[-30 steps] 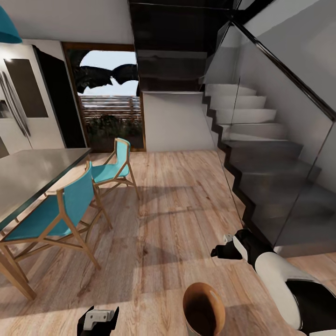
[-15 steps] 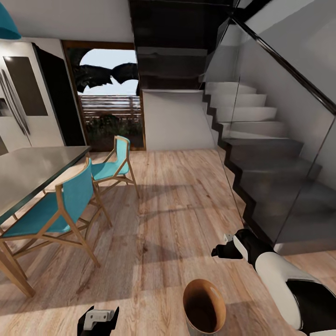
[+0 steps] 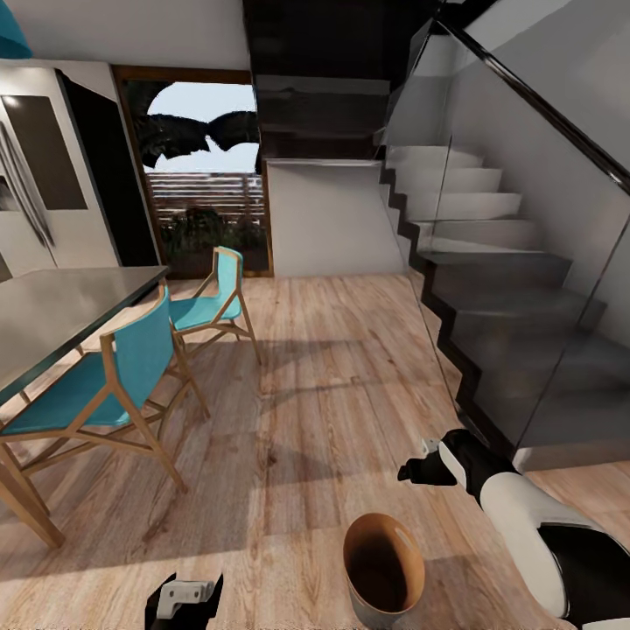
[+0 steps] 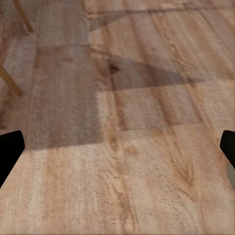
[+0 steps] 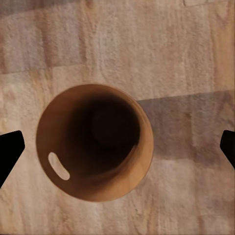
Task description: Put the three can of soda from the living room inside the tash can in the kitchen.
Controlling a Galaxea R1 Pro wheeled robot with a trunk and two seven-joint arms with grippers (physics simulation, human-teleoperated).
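Standing on grained wood floor [image 3: 332,385], tapered trash can [image 3: 383,569] (copper-brown inside).

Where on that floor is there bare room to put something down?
The light wood floor is bare between the turquoise wooden chairs and the glass-sided dark staircase. It is crowded at the dark-topped table.

A round bin [image 3: 382,569] with a copper-brown inside and grey outer wall stands on pale, grained wood floor [image 3: 332,376], near turquoise chairs [image 3: 122,385] with light wooden frames, a grey table [image 3: 52,315] and dark stairs [image 3: 499,297].
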